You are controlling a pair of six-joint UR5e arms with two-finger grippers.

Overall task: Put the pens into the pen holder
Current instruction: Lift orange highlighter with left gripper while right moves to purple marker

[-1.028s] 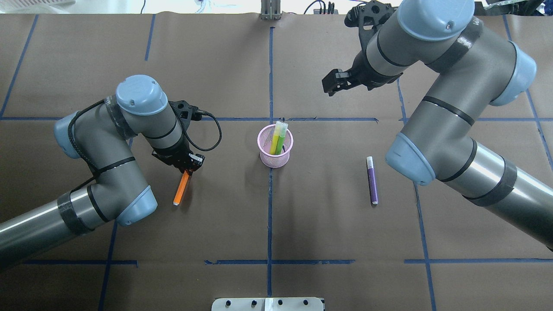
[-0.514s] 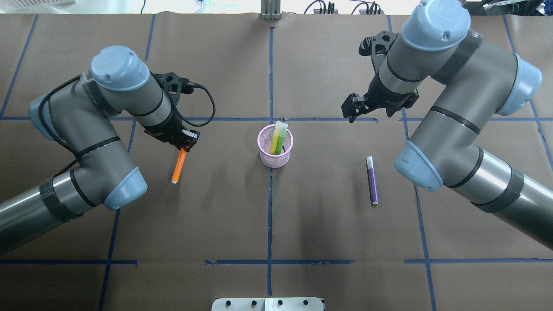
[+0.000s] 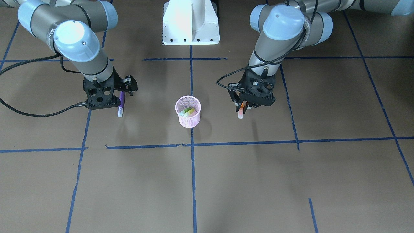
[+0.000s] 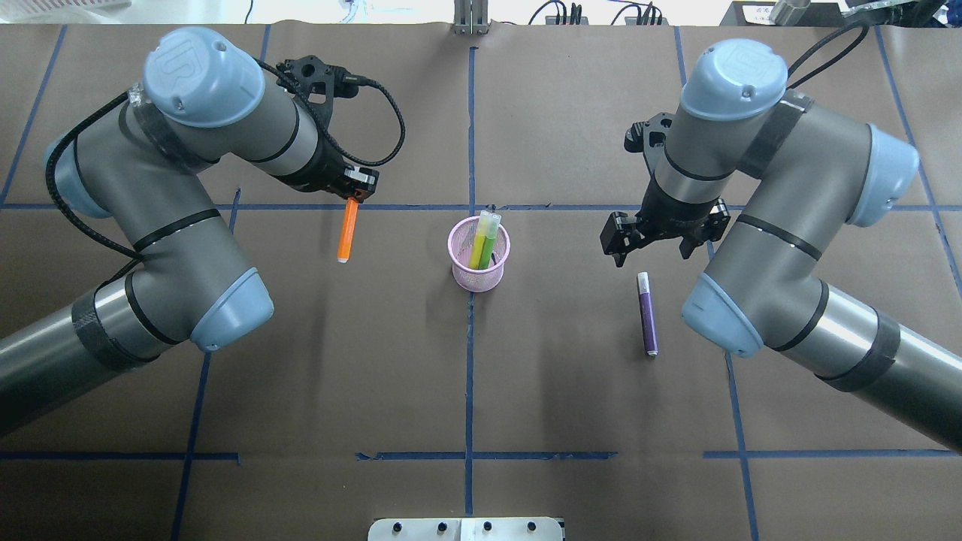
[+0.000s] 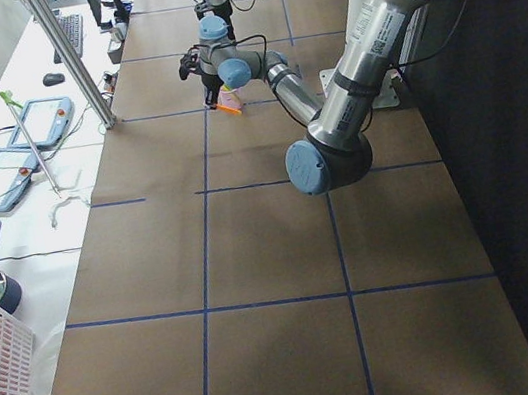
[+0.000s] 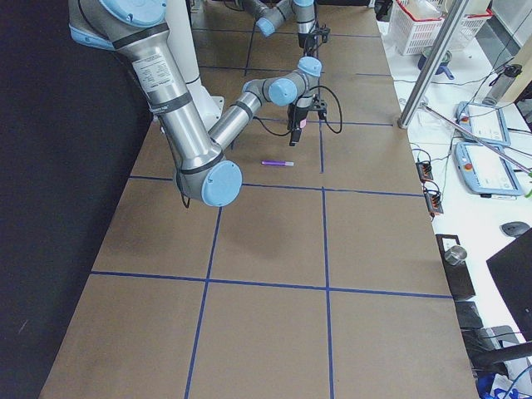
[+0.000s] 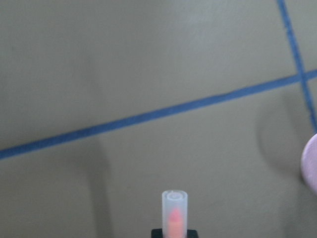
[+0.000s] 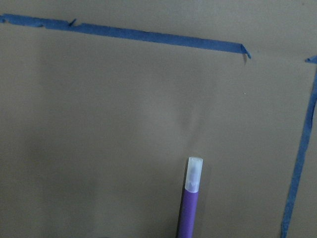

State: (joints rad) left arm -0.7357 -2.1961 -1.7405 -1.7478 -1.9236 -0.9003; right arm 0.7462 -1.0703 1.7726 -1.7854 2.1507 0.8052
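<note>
While two yellow-green pens (image 4: 483, 239) are standing in the pink pen holder (image 4: 481, 280), the left tool (image 4: 353, 197) is pinching the orange pen (image 4: 347, 231) by its upper end. The pen is slanting cap-up above the counter (image 4: 564, 376) on the robot's left of the holder, likely for an upright drop. On the holder's other side, the right tool (image 4: 648, 244), fingers spread, is hovering over the cap end of the purple pen (image 4: 647, 315), which is lying flat, apparently awaiting a grasp.
</note>
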